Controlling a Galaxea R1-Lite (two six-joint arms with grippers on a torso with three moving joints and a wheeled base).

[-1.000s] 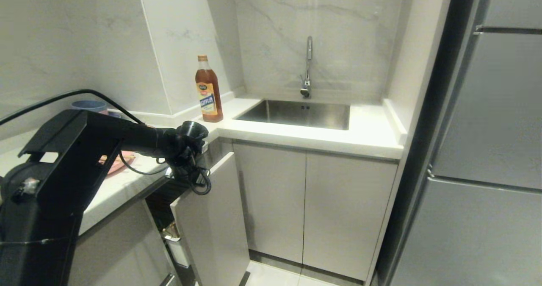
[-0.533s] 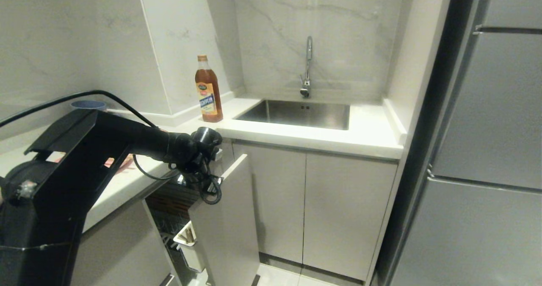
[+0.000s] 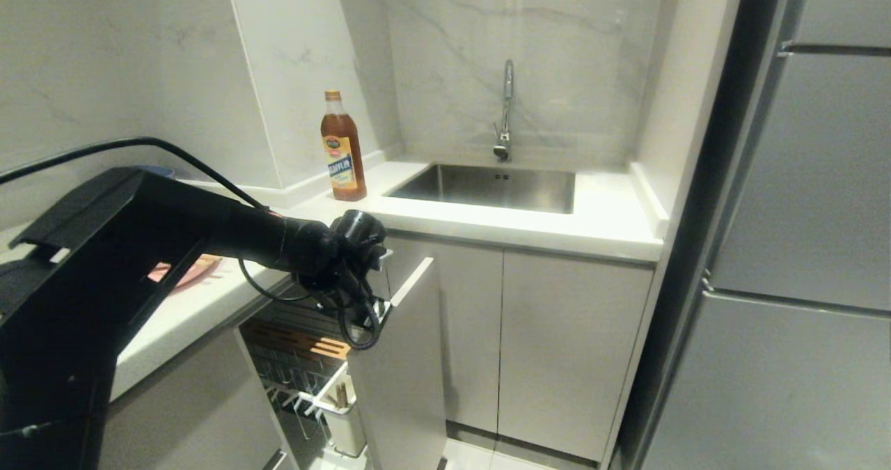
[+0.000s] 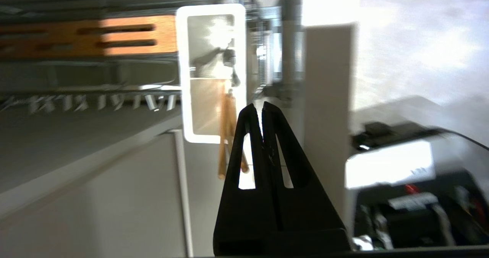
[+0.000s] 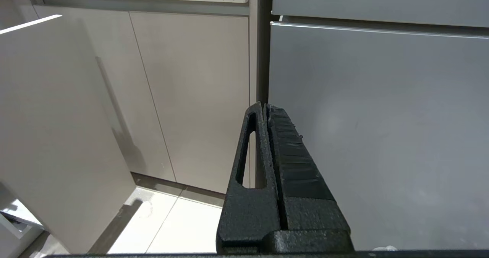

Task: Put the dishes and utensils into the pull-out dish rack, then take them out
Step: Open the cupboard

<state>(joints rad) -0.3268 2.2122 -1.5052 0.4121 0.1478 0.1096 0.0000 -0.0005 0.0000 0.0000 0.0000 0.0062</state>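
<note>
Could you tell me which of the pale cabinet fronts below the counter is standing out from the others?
The pull-out dish rack's front panel, leftmost by the left gripper; the two doors under the sink sit flush.

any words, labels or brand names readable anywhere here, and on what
Amber glass bottle with an orange cap on the white countertop: a yellow, blue and red label with a line of lettering across the blue band, too blurred to read.
White panel on the robot's body in the left wrist view: a small dark mark at its corner, too small to read.
No other text shows.
</note>
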